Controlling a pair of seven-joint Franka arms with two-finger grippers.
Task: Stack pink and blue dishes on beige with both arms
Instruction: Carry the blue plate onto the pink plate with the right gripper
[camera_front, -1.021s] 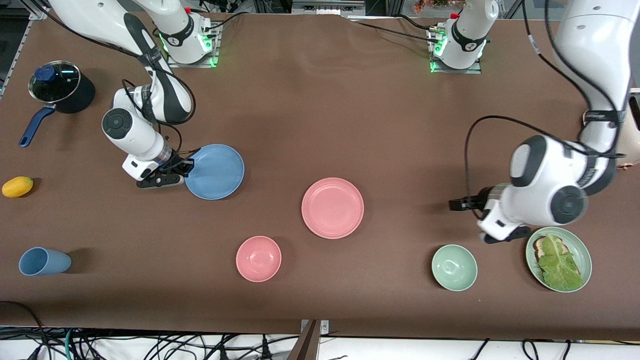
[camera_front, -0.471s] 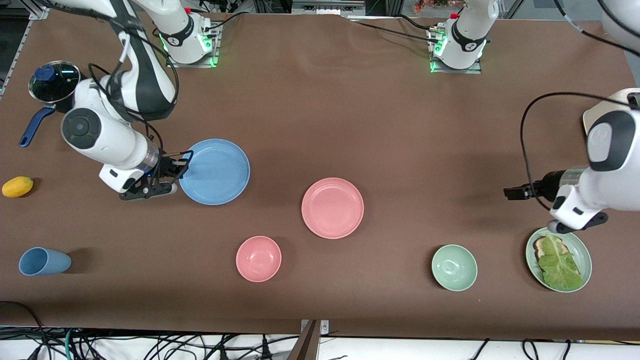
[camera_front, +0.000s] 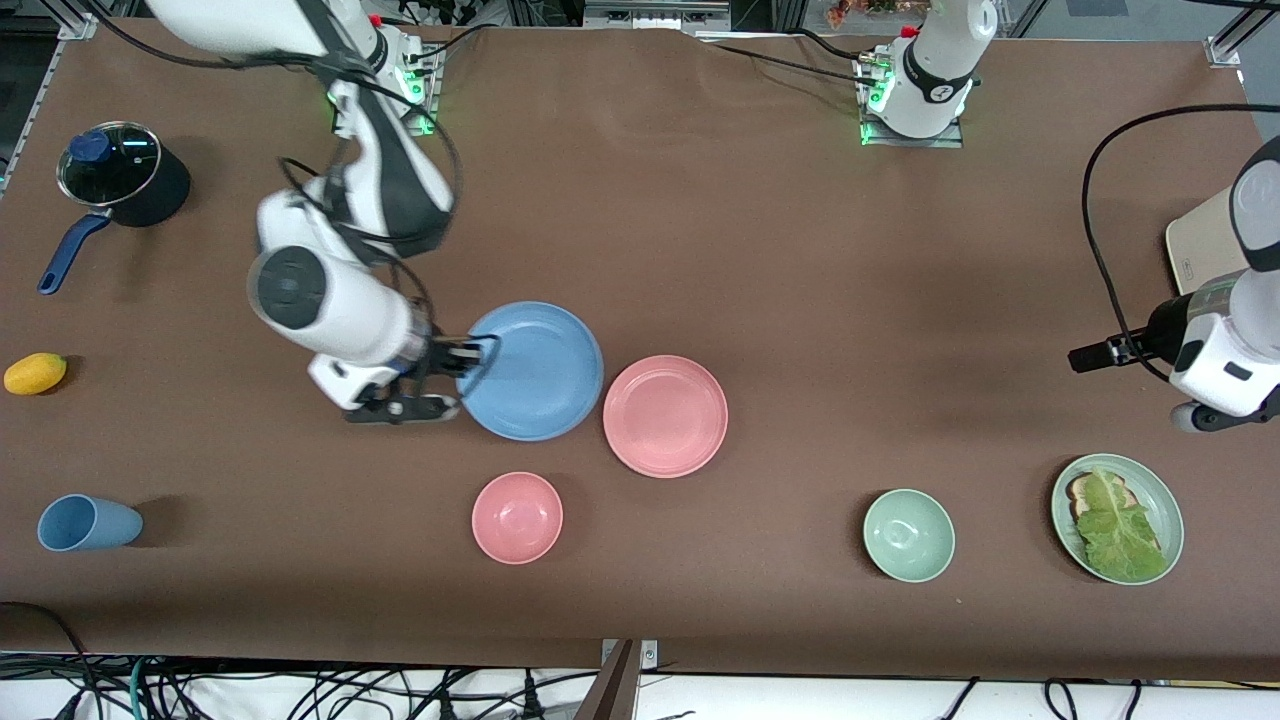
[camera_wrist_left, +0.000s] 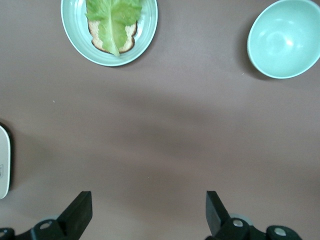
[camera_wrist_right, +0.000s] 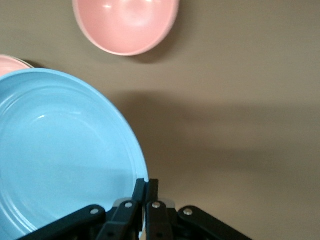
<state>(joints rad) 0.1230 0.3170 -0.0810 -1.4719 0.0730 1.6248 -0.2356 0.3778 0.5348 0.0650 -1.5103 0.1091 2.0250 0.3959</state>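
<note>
My right gripper (camera_front: 482, 352) (camera_wrist_right: 145, 187) is shut on the rim of the sky-blue plate (camera_front: 535, 372) (camera_wrist_right: 60, 155) and holds it roughly level, well above the table. The plate's free edge reaches the rim of the salmon-pink plate (camera_front: 665, 415), which lies flat mid-table and shows as a sliver (camera_wrist_right: 10, 64) in the right wrist view. My left gripper (camera_front: 1080, 357) (camera_wrist_left: 148, 210) hangs open over bare table at the left arm's end, with nothing between its fingers. The beige plate is out of view.
A pink bowl (camera_front: 517, 517) (camera_wrist_right: 125, 22) sits nearer the camera than both plates. A green bowl (camera_front: 908, 535) (camera_wrist_left: 285, 37) and a green dish of lettuce toast (camera_front: 1117, 517) lie near the left gripper. A cream toaster (camera_front: 1205, 240), blue cup (camera_front: 88, 522), yellow fruit (camera_front: 35, 372) and lidded pot (camera_front: 120, 175) stand at the table's ends.
My right gripper has carried the blue plate to the pink plate's edge. My left arm has pulled back toward its own end of the table.
</note>
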